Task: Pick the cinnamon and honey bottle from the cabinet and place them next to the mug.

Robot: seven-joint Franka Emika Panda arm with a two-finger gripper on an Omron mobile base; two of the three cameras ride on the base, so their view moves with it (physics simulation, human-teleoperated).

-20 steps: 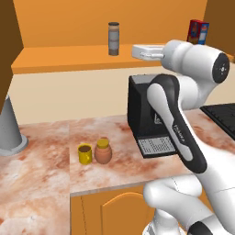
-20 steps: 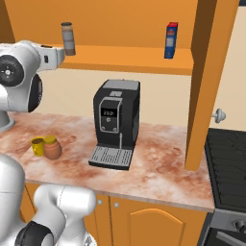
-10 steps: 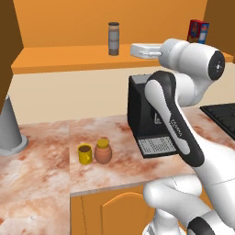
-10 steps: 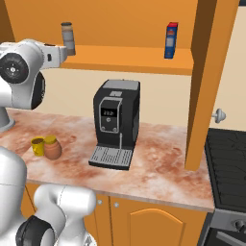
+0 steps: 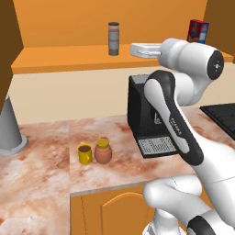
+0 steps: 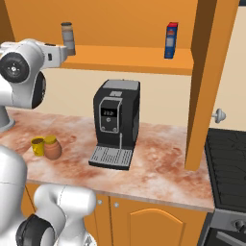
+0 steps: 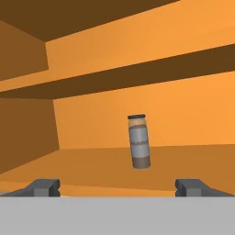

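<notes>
The cinnamon (image 5: 113, 39) (image 6: 67, 38) (image 7: 139, 142) stands upright on the open shelf of the orange cabinet (image 5: 59, 57) (image 6: 129, 56) (image 7: 92, 165). My gripper (image 7: 118, 187) (image 5: 134, 49) is held level at shelf height, just in front of the shelf edge and short of the shaker. It is open wide, with nothing between its fingertips (image 7: 43, 186). Down on the counter, the honey bottle (image 5: 103, 151) (image 6: 52, 147) sits right beside the yellow mug (image 5: 84, 153) (image 6: 37, 146).
A red and blue box (image 5: 198, 31) (image 6: 170, 40) stands farther right on the shelf. A black coffee machine (image 6: 117, 120) (image 5: 137, 110) sits on the marble counter under the arm. A stove (image 6: 230, 158) is at the right and a grey cone-shaped object (image 5: 9, 128) at the left.
The hand has edged slightly toward the shelf and the cinnamon, and the elbow has shifted a little. Nothing else has moved.
</notes>
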